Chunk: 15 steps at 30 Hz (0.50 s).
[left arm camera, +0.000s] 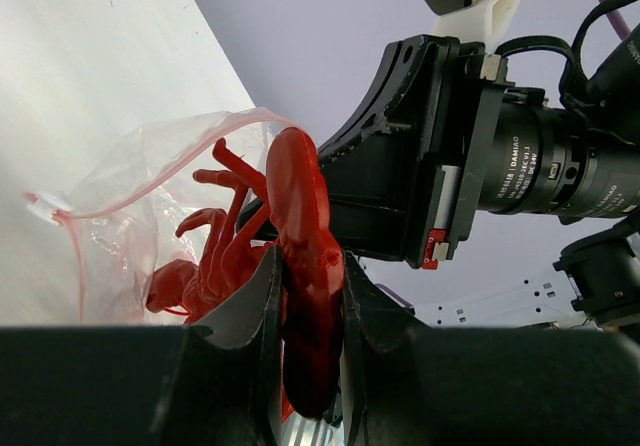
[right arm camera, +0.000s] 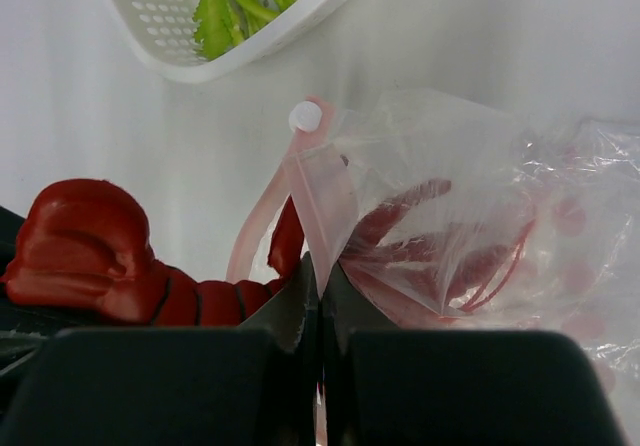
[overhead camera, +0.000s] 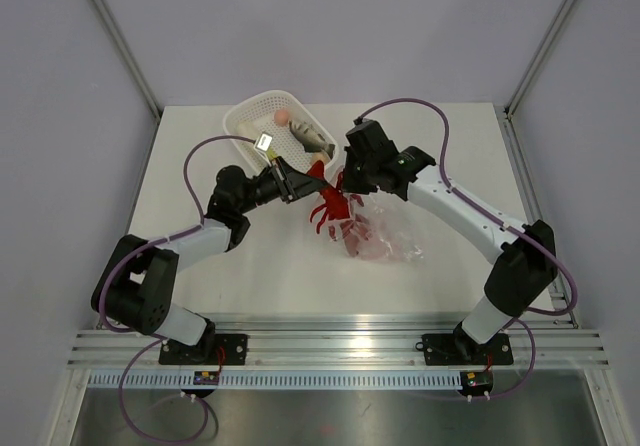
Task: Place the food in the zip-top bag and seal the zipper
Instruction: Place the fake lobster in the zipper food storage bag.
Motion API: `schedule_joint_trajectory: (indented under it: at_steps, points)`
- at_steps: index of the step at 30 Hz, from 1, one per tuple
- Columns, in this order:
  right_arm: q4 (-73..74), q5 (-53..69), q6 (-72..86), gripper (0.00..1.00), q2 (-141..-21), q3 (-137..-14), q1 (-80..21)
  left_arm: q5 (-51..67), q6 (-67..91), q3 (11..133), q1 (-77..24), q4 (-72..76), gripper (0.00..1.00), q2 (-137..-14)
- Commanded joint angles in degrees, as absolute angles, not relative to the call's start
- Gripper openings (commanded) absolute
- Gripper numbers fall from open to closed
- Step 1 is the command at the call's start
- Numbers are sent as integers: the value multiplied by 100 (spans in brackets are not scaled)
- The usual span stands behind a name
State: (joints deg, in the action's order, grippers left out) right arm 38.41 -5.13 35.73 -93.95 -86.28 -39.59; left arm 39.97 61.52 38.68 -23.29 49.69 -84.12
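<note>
My left gripper (overhead camera: 303, 182) (left arm camera: 310, 266) is shut on the tail of the red lobster (overhead camera: 330, 208) (left arm camera: 300, 216) (right arm camera: 90, 256). The lobster's claws and legs reach into the open mouth of the clear zip-top bag (overhead camera: 388, 238) (left arm camera: 125, 191) (right arm camera: 480, 196). My right gripper (overhead camera: 350, 180) (right arm camera: 320, 266) is shut on the bag's mouth edge at the pink zipper (right arm camera: 262, 211) and holds it lifted. Reddish-pink pieces (overhead camera: 360, 234) show through the plastic. A grey fish (overhead camera: 312, 138) and a peach piece (overhead camera: 282, 116) lie in the white basket (overhead camera: 240, 118), along with a green leafy vegetable (right arm camera: 225, 1).
The white perforated basket (right arm camera: 250, 46) stands at the back of the table, just behind both grippers. The right arm's wrist (left arm camera: 430, 156) sits close beside the lobster. Grey walls and metal posts enclose the table (overhead camera: 200, 266) on three sides.
</note>
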Motion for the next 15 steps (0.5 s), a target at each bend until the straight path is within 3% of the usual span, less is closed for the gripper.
schedule_joint_trajectory:
  at_steps: [1,15]
  points:
    - [3023,-105,3595,0,-9000,-8824,-4096,4316,6144,4096,-2558,4888,0,-8438]
    - [3340,-465,3779,1,-8552,-8666,-4104,3331,6135,4377,-2558,4289,0,-8069]
